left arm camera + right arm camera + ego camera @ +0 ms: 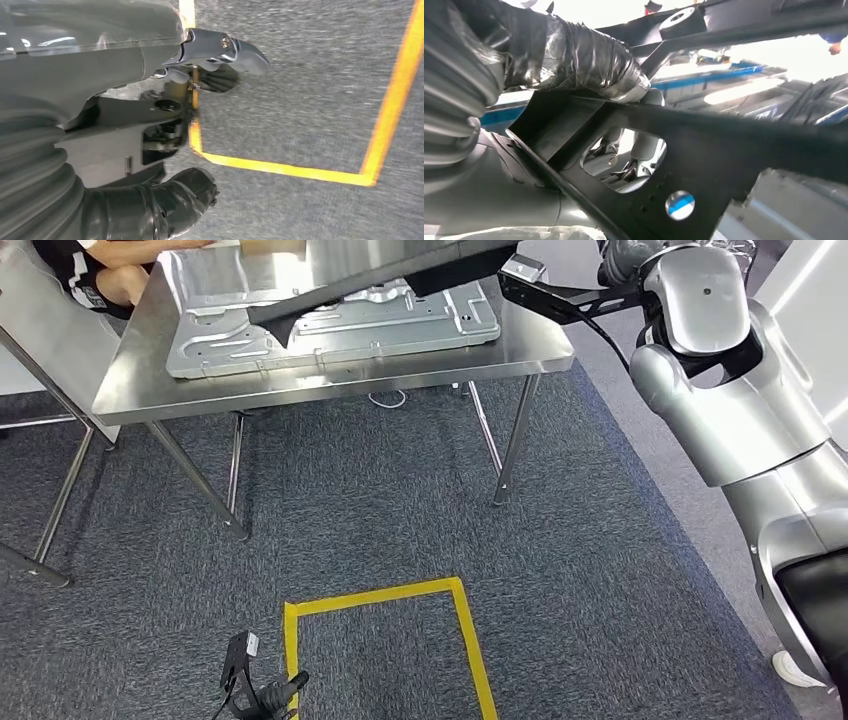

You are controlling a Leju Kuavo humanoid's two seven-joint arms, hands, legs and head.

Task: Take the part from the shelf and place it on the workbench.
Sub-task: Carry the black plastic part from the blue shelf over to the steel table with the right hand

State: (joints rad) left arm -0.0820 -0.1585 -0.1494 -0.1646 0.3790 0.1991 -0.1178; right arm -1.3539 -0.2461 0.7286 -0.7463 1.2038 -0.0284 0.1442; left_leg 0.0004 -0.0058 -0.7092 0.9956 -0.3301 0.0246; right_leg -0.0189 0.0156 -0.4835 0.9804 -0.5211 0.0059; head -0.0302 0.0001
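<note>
Black part (704, 145) gripped in my right hand (574, 65), thumb clamped over its edge, held above workbench (330, 380) over grey panel (400, 325). Left hand (200, 125) hangs empty, fingers apart, above floor tape (385, 115). I judge: lower flat, slowly, release only once seated.

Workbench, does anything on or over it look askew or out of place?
One thing: the long dark part hangs tilted over the workbench, not lying flat. The right hand grips it from the right end. The pressed metal panel beneath lies flat; nothing looks spilled or damaged.
</note>
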